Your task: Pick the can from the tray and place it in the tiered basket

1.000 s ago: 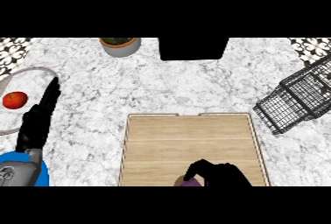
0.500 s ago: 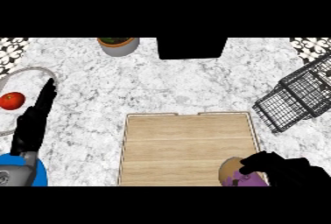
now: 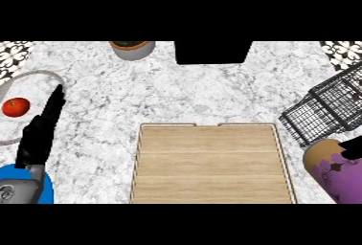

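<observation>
The can [image 3: 331, 172], purple with a tan top, is at the right edge, held up off the wooden tray [image 3: 212, 165] and tilted. Only a black bit of my right hand [image 3: 354, 148] shows against its upper side, curled on it. The can sits just below the black wire tiered basket [image 3: 331, 107] at the right. At the left, my left hand [image 3: 44, 127] rests open with fingers pointing up.
A red tomato [image 3: 16, 106] lies on a white plate [image 3: 28, 76] at the far left. A grey pot [image 3: 133, 49] stands at the back, beside a black object [image 3: 212, 51]. A blue object [image 3: 28, 189] is at lower left.
The can has been lifted from the tray's front edge and carried right and up toward the basket; it now looks much larger. The left hand has not moved.
</observation>
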`<state>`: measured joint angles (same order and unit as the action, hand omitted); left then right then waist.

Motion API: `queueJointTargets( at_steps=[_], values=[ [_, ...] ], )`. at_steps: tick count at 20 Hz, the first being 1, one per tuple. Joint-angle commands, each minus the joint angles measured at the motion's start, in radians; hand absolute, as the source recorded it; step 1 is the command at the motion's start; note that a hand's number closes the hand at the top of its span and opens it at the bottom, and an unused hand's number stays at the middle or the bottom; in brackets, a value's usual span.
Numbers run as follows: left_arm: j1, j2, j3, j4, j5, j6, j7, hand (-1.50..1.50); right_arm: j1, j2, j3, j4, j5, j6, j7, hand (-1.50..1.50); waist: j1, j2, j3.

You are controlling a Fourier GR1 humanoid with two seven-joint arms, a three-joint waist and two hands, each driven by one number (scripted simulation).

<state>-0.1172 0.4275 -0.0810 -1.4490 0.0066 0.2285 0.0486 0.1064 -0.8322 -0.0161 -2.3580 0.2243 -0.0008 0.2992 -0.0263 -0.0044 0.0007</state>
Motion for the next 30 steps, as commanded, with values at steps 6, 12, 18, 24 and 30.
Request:
queueJointTargets(
  at_steps=[6,12,18,24,30],
  values=[
    [-0.030,-0.069,-0.024,-0.012,-0.049,0.004,0.010,0.00,-0.154,-0.048,-0.260,0.269,-0.222,0.199,-0.181,1.50,0.034,0.006,0.000],
    [-0.046,-0.034,0.023,0.016,-0.033,-0.038,-0.006,0.00,-0.209,-0.064,-0.181,0.416,0.124,0.101,-0.261,1.50,0.049,0.011,0.000],
    [-0.048,-0.037,0.031,0.002,-0.039,-0.058,0.005,0.00,-0.373,-0.133,-0.213,0.693,0.202,0.101,-0.360,1.50,0.051,0.009,0.000],
    [-0.046,-0.100,0.002,-0.009,-0.109,-0.020,0.038,0.00,-0.448,-0.054,-0.138,0.897,0.286,0.074,-0.551,1.50,0.038,0.007,0.000],
    [-0.058,-0.062,0.073,0.026,-0.062,-0.088,0.011,0.00,-0.547,-0.044,-0.110,1.126,0.279,0.161,-0.686,1.50,0.039,0.008,-0.001]
  ],
)
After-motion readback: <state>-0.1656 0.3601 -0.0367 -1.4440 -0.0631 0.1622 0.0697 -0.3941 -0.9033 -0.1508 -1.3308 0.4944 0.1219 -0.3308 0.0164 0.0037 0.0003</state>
